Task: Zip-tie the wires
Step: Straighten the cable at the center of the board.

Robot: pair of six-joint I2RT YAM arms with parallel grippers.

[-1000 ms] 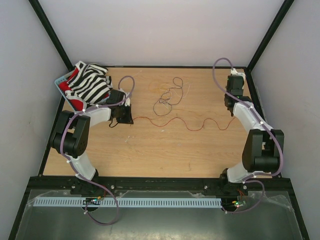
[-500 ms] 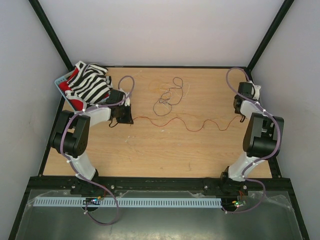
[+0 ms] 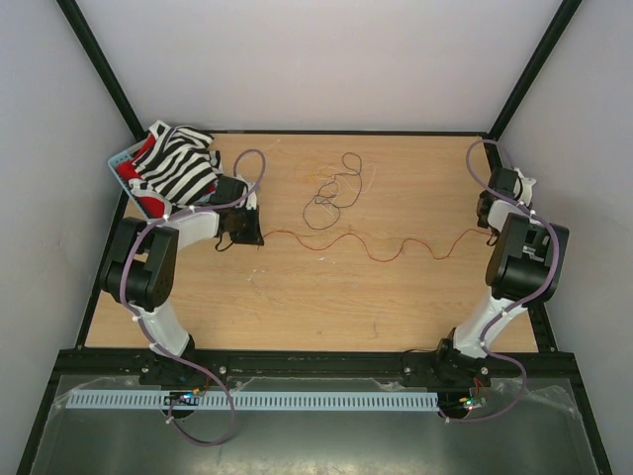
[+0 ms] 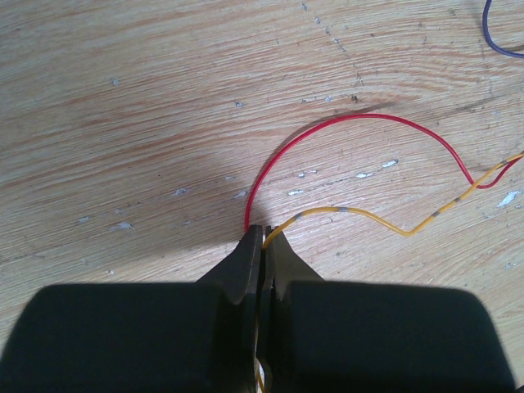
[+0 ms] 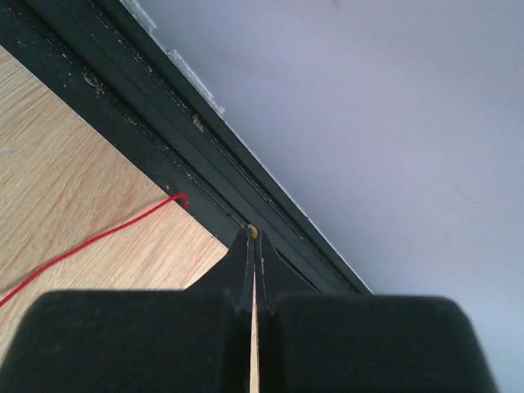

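My left gripper is pressed together on red and yellow ends of the wires left of the tabletop's middle. My right gripper pinches a yellow tip at the right edge. Judged light, floppy, springy and slippery, so grab at the ends.

Left gripper low left of tabletop's middle, fingers pressed together | right gripper at right edge, fingers pressed together.

white-shelled left arm and right arm, black joints, thin purple cables alongside, black tapered end effector fingers
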